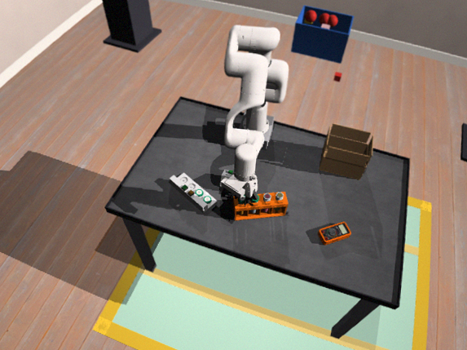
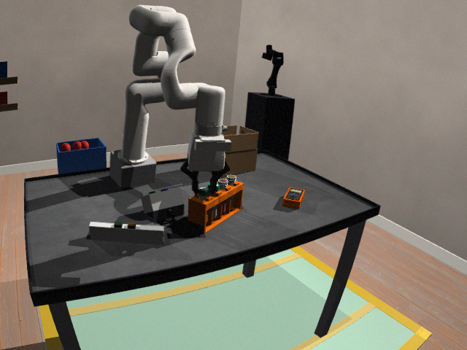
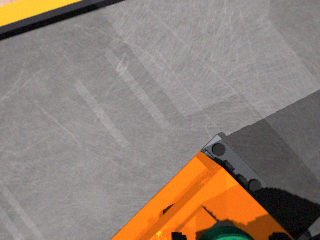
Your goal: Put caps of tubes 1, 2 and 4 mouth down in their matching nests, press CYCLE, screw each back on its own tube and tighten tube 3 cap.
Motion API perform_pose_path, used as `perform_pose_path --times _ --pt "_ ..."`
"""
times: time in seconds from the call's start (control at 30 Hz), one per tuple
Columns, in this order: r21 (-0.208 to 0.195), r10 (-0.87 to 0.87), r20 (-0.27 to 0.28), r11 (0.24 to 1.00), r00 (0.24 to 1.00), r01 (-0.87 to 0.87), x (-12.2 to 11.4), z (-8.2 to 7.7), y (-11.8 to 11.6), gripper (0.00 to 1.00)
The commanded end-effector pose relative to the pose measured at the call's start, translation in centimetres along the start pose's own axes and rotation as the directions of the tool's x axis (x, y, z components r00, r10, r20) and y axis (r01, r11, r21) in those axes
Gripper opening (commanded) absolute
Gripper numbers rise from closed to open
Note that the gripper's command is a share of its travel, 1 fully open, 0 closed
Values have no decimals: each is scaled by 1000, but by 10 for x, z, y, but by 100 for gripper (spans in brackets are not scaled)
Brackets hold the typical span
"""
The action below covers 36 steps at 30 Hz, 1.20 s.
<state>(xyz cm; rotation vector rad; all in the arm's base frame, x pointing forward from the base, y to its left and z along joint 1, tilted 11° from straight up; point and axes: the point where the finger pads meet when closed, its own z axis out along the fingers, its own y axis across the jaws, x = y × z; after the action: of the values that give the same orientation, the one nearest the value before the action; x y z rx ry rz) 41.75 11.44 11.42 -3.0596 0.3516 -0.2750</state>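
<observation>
The orange decapping station stands near the table's front edge. My gripper points straight down over its end nearest the cap tray. The fingers stand on either side of a green cap that sits on a tube there, and they are slightly open around it. Two uncapped tubes stand further along the rack. The white cap tray lies beside the rack, with green rings in two nests. I cannot tell whether its lamps are lit.
An orange multimeter lies to the right of the rack in the top view. A brown cardboard box stands at the back of the table. The arm's base is behind the rack.
</observation>
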Motion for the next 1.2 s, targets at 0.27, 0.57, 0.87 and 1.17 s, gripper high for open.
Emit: perform_pose_path --times 0.27,0.57,0.87,1.17 --pt "4 460 -1 888 888 -460 1 -1 -1 46" --pt "5 787 3 617 617 -787 1 -1 -1 46" --pt "3 866 0 500 500 -866 1 -1 -1 46" --pt "3 866 0 500 500 -866 1 -1 -1 0"
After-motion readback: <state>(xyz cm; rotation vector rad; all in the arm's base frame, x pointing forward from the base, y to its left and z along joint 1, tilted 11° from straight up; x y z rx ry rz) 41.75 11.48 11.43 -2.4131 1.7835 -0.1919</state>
